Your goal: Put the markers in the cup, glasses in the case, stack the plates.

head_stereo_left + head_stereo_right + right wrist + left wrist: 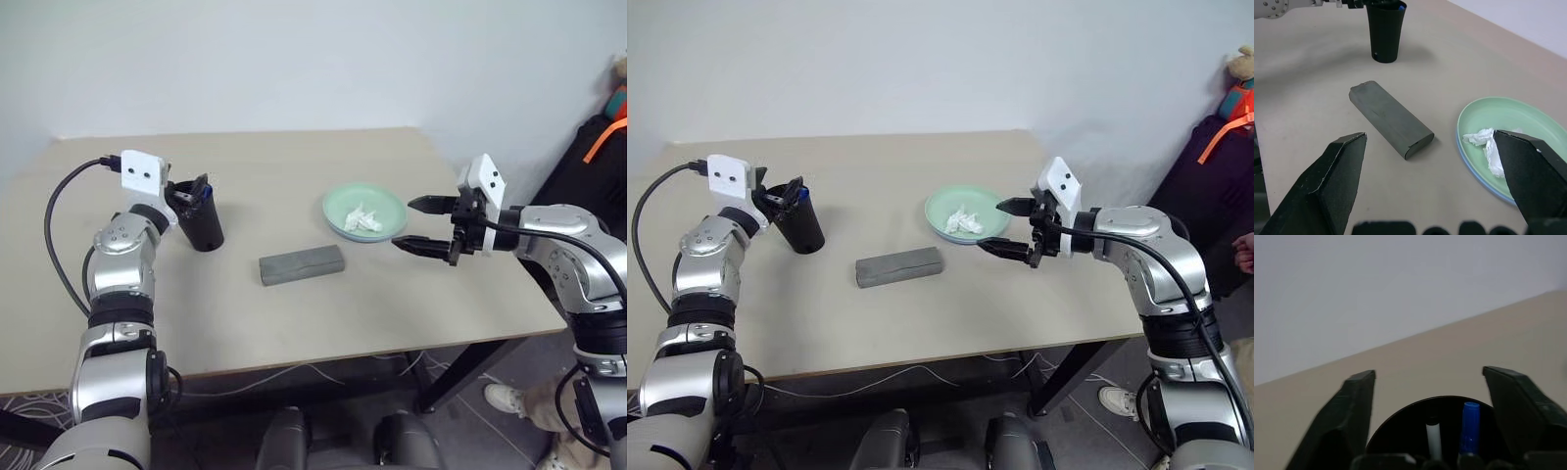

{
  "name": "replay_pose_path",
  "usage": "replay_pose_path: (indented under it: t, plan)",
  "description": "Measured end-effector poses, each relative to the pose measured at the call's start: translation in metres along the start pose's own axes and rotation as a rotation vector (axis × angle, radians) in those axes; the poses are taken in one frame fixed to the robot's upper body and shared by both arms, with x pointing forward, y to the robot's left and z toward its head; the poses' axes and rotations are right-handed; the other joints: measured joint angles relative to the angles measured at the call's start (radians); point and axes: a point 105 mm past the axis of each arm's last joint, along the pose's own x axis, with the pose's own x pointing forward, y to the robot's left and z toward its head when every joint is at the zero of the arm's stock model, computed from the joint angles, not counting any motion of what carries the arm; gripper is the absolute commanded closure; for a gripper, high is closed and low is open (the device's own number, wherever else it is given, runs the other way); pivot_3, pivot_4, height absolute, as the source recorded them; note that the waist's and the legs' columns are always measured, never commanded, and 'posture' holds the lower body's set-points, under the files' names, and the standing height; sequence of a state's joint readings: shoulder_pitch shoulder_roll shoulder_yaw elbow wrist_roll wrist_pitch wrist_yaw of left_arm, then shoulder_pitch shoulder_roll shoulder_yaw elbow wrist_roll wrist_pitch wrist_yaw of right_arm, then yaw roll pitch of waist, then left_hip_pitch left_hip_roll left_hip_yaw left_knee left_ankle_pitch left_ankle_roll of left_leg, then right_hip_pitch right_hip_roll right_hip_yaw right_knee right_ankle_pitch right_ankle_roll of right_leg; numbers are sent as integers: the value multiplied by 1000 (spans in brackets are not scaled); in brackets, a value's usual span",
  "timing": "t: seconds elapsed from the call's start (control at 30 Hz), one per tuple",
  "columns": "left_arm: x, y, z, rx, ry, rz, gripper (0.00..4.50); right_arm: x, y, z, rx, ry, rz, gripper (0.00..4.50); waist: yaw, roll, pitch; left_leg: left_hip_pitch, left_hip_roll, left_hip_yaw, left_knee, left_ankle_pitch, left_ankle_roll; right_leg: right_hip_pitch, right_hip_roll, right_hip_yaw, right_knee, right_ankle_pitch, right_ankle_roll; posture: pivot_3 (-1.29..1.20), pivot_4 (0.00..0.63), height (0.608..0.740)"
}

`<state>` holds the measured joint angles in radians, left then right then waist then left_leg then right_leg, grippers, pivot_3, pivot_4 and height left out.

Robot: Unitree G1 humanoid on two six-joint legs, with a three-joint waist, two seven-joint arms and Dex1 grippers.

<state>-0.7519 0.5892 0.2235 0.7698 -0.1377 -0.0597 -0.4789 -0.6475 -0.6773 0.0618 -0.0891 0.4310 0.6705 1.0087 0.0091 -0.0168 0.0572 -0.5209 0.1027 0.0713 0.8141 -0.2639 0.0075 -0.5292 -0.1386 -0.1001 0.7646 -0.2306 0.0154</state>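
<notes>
Black cup (203,227) at your nine o'clock holds both markers (1469,427); plates (1508,120) look stacked, case (302,263) shut. Left hand (1427,396) and right hand (423,224) gape, released. Glasses unseen.

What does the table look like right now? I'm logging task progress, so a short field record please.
markers: black-capped and blue-capped, both standing in the cup
left gripper: open, at the cup's rim
case: lid shut, lying mid-table
plates: mint green on light blue, crumpled tissue on top
right gripper: open, beside the plates
</notes>
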Motion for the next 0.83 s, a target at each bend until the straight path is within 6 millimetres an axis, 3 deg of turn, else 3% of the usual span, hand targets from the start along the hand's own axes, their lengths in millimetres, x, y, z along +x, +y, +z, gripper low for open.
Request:
replay_pose_path:
  t: [0.1,0.33,0.53,0.73,0.83]
  plan:
    - [-7,-3,2,1,6,-50,30,1,0,1,2,-5,2,0,-1,0,0,0,0,0,0,0,-1,-1,0,0,0,0,0,0,0,649]
    - [-65,8,-6,-62,155,-220,30,-3,-7,-4,31,1,-21,0,-9,0,0,2,1,0,-4,-3,-4,-2,0,-1,1,2,-3,0,0,649]
    - [-104,9,5,-100,202,-245,30,1,-13,-11,82,-12,-32,0,-2,1,0,3,1,0,-5,-3,-5,-2,0,-1,-1,2,-3,0,0,649]
    - [-127,-7,-9,-153,269,-270,30,11,-9,-8,96,-39,-1,0,0,2,1,3,2,0,-5,-3,-5,-2,0,-1,-1,2,-3,0,0,649]
    - [-134,-6,-18,-186,289,-238,30,14,-7,-9,99,-42,7,0,-1,2,1,3,2,0,-5,-3,-5,-3,0,-2,-1,2,-3,0,0,649]
